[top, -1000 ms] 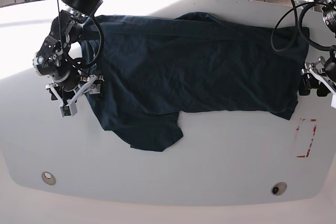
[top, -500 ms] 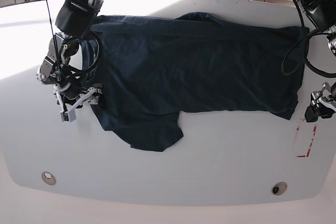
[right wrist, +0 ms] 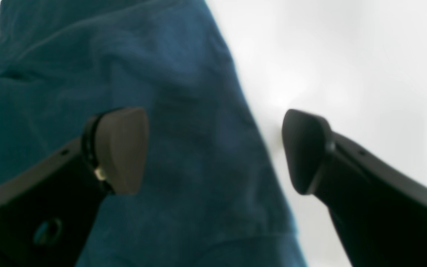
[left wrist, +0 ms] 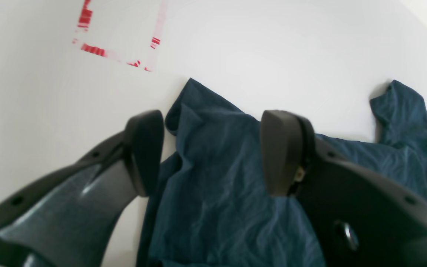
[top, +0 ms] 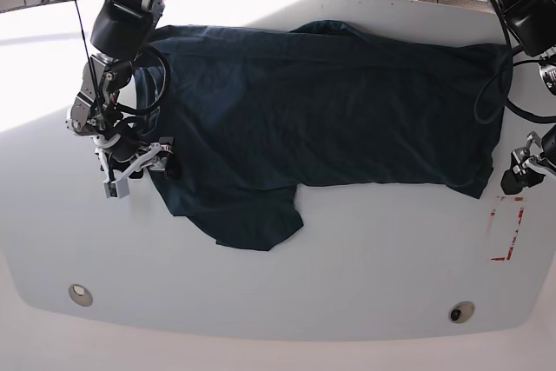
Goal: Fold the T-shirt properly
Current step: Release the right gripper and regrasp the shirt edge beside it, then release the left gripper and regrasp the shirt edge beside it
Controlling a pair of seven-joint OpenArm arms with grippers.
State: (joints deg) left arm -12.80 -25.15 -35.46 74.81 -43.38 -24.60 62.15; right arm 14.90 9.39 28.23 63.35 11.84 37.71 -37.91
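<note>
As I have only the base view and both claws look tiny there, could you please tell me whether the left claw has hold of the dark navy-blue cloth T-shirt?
Observer: No. In the left wrist view the left claw is open over the dark navy-blue cloth T-shirt. Its jaws are apart, the shirt's corner shows between them, and nothing is pinched.
Operator: Thank you. And how does the right claw stand?
Observer: The right wrist view shows the right claw open too. One finger is over the cloth and the other over the bare white table, with the shirt's edge running between them.
</note>
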